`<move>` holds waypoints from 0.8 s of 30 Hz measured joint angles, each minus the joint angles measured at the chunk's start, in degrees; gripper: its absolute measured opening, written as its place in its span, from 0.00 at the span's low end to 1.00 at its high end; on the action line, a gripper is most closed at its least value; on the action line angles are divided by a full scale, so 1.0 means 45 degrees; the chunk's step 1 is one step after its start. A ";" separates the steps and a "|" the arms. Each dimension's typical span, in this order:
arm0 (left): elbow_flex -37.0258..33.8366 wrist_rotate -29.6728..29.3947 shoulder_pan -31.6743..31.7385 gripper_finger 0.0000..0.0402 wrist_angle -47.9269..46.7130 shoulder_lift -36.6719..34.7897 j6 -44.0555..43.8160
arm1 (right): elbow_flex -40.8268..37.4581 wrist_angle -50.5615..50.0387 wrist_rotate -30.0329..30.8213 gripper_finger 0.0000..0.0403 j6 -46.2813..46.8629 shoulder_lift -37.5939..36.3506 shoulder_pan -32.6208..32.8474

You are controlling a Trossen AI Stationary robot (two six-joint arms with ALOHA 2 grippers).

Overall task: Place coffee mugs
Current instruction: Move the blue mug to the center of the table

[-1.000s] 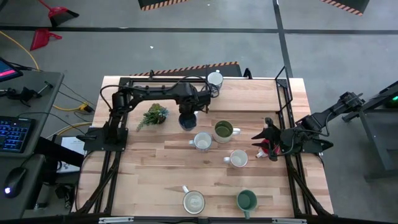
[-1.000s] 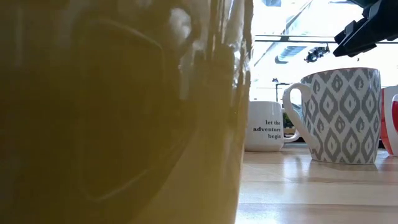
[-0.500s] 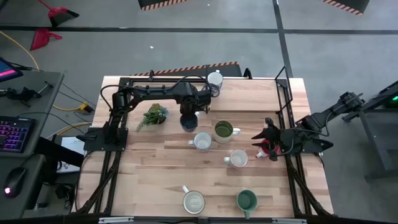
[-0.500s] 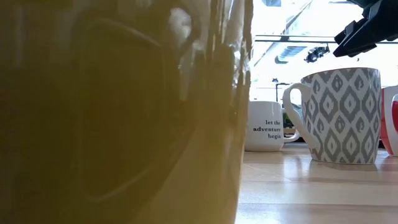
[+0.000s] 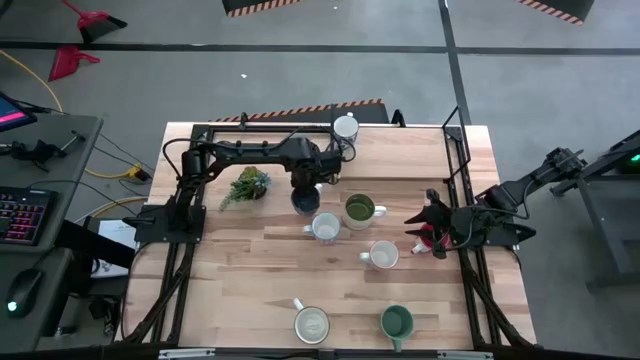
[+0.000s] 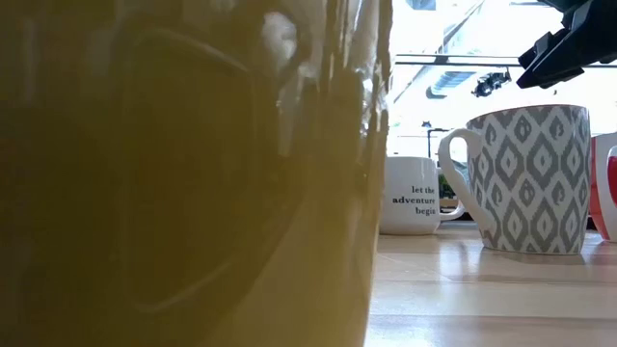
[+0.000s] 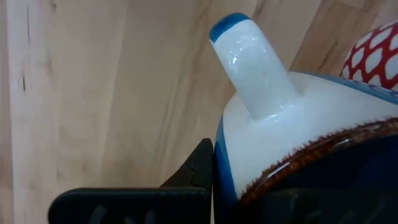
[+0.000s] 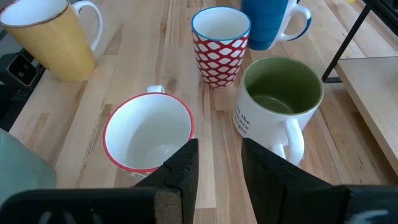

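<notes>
My left gripper (image 5: 303, 183) points down over the blue mug (image 5: 303, 201), which has a white handle (image 7: 249, 56), and is shut on it at the table's middle, beside the red-and-white patterned mug (image 8: 221, 46). Whether the blue mug stands on the table I cannot tell. The olive-lined white mug (image 8: 280, 99), a grey patterned mug (image 6: 530, 178) and the yellow mug (image 8: 53, 37) stand upright on their bases. At the right edge my right gripper (image 8: 219, 149) hangs open just above the red mug (image 8: 149, 134), not touching it. My left gripper holds the blue mug by its rim (image 7: 280, 174), next to the handle, from above with the fingers pointing down. One finger (image 7: 193, 177) lies against the outside of the wall. The other is lost in the mug's dark inside. The mug stays upright.
A leafy sprig (image 5: 247, 186) lies left of the blue mug. A white mug (image 5: 345, 127) stands at the far edge, and a teal mug (image 5: 397, 322) near the front edge beside the yellow one. Black frame rails run along both sides of the table (image 5: 250, 270).
</notes>
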 joint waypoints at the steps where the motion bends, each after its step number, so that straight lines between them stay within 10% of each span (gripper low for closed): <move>1: 0.0000 0.0000 -0.0037 0.01 0.0024 0.0000 0.0083 | 0.0000 -0.0001 0.0000 0.26 0.0000 0.0003 0.0000; 24: 0.0010 -0.0019 -0.0279 0.11 0.0277 0.0369 0.0017 | 0.0000 -0.0005 -0.0301 0.26 0.0005 0.0003 0.0000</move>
